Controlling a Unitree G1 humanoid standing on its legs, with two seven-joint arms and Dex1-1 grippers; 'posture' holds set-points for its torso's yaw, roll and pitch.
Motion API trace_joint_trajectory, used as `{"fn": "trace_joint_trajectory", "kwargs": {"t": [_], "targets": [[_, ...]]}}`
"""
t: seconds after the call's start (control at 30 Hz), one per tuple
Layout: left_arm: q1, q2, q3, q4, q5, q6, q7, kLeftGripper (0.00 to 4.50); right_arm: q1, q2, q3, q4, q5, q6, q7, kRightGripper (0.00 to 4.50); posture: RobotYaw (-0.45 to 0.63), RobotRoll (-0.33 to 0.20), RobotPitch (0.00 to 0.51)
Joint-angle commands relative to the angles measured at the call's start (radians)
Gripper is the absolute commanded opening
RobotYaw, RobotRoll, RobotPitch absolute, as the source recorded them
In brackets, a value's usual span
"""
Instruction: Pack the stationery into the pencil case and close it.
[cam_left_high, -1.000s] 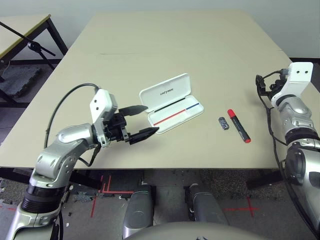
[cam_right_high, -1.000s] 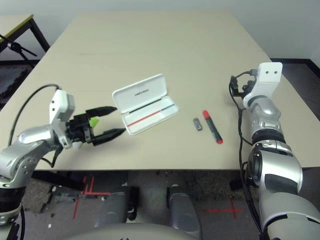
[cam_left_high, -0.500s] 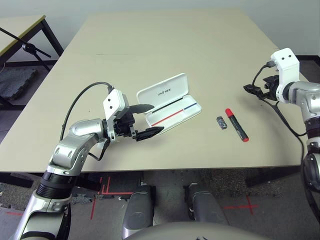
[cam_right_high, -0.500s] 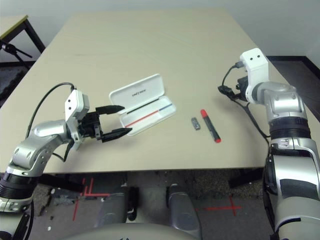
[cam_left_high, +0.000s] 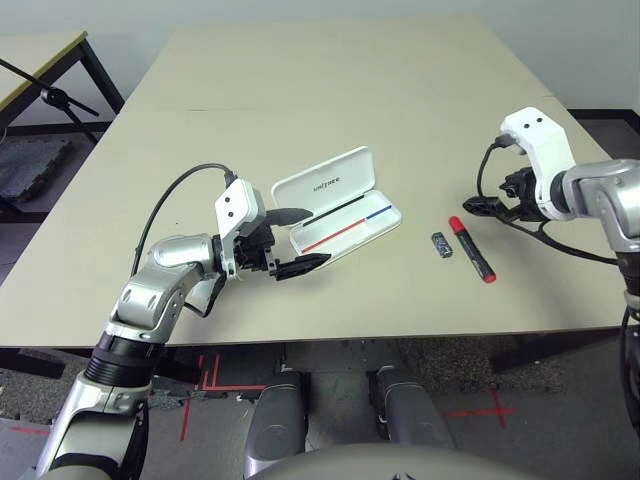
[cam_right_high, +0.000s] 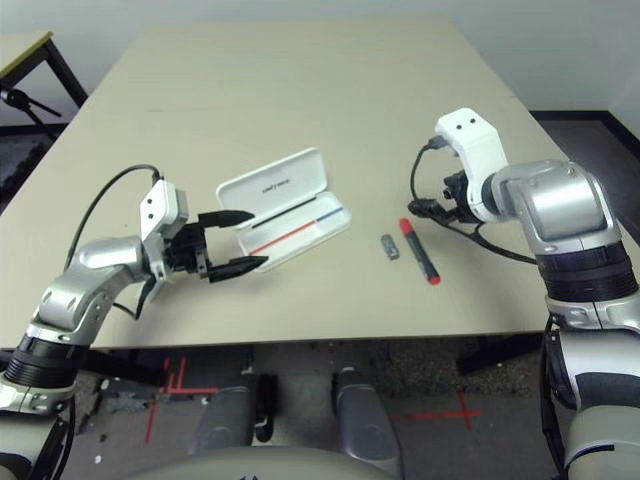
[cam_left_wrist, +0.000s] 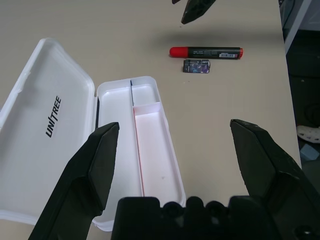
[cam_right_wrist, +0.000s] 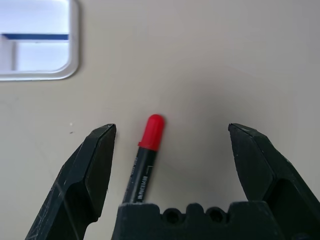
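1. The flat white hard-plastic pencil case (cam_left_high: 335, 204) is lying open near the middle of the beige table (cam_left_high: 350, 90), its lid tilted up.
2. The left gripper (cam_left_high: 290, 241) is hovering just beside the case's near-left corner, black fingers spread apart and holding nothing.
3. The right gripper (cam_right_wrist: 172, 165) is hanging above the red-capped black marker (cam_left_high: 472, 248), fingers wide apart.
4. The tiny dark grey block (cam_left_high: 442, 245) is lying just beside the marker, between it and the case.
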Motion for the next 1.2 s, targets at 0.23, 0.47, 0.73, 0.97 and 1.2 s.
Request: {"fn": "trace_joint_trajectory", "kwargs": {"t": [0.23,0.47,0.73,0.97,1.2], "targets": [[0.020,0.009,-0.024,0.004,0.055,0.027,0.020,4.47,0.141,-0.094,0.039,-0.094,0.056,-0.327,0.205,4.50,-0.01,0.000,0.095],[0.009,0.011,-0.102,-0.093,0.091,0.127,0.050,4.47,0.140,-0.084,0.037,-0.062,0.050,-0.426,0.246,4.50,0.01,0.000,0.095],[-0.056,0.002,-0.234,-0.121,0.144,0.303,0.076,4.47,0.122,-0.065,0.047,-0.031,0.041,-0.461,0.255,4.50,0.02,0.000,0.097],[-0.103,-0.012,-0.289,-0.032,0.204,0.340,0.090,4.47,0.154,-0.071,0.023,-0.079,0.079,-0.469,0.287,4.50,0.00,0.000,0.095],[-0.116,-0.013,-0.302,-0.001,0.224,0.387,0.084,4.47,0.170,-0.073,0.002,-0.101,0.094,-0.466,0.282,4.50,-0.01,0.000,0.095]]}}
